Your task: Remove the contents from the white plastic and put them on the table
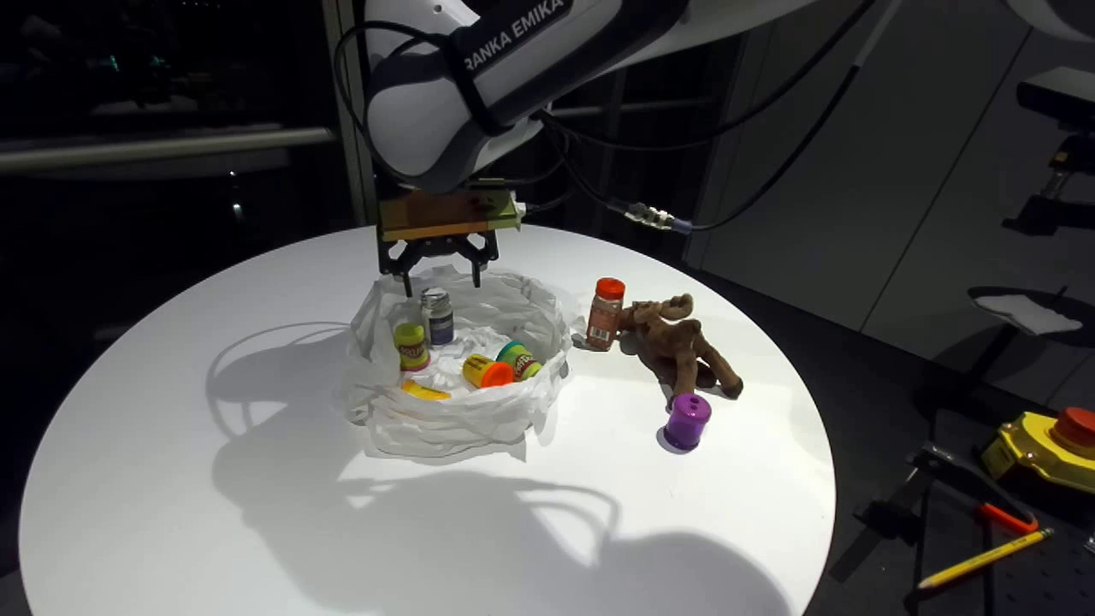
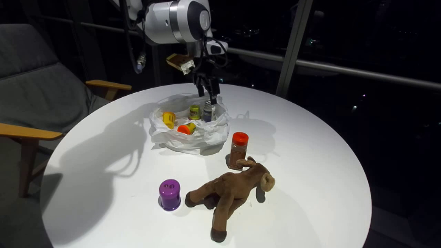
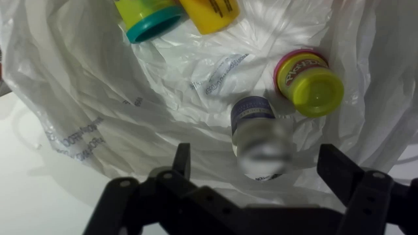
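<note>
The jaws stand wide apart, gripping nothing, and in the wrist view the grey-capped bottle (image 3: 259,137) shows between them, roughly upright in the white plastic bag (image 3: 98,91) with its foot toward twelve o'clock, so the grasp likely wants a descent along that axis. Just beyond it, at one o'clock, a Play-Doh tub (image 3: 308,81) stands close enough to risk a nudge. Farther off, in an exterior view, the red-lidded jar (image 1: 605,321), brown plush toy (image 1: 676,340) and purple container (image 1: 687,421) rest around three o'clock from the bag on the desk (image 1: 736,479).
</note>
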Robot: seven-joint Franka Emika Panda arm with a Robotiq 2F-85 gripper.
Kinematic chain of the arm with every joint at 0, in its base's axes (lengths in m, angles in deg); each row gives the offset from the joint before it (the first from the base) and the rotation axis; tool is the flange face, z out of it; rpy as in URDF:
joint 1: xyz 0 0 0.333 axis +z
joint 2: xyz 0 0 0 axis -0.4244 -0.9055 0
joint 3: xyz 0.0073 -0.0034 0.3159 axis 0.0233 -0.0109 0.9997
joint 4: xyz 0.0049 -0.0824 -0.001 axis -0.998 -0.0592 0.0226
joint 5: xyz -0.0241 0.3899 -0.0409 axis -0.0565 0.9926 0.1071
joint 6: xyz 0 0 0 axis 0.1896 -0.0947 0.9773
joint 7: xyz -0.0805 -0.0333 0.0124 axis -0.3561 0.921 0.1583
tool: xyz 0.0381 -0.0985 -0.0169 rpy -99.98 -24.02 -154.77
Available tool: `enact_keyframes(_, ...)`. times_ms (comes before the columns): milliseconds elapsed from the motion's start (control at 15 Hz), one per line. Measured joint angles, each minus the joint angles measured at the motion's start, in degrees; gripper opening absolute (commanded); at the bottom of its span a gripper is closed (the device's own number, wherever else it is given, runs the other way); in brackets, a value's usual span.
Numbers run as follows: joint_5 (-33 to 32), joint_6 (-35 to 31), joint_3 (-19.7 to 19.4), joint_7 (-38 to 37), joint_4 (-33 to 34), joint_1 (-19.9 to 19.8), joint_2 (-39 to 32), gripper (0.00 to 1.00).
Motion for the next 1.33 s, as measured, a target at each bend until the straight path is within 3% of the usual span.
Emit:
enact_keyframes(267,0.2,2.2,0.0,0.0,5.0,-0.7,-3.1,1.0)
enact_keyframes(333,0.2,2.9,0.1,0.0,6.1,-0.8,-3.9,0.75)
enact_keyframes(467,0.2,3.9,0.3,0.1,8.2,-1.0,-5.3,0.66)
enact_keyframes(867,0.2,7.0,0.4,0.3,14.2,-1.0,-8.9,0.2)
enact_keyframes(1333,0.2,10.5,0.4,1.0,19.0,-1.0,-11.4,0.2)
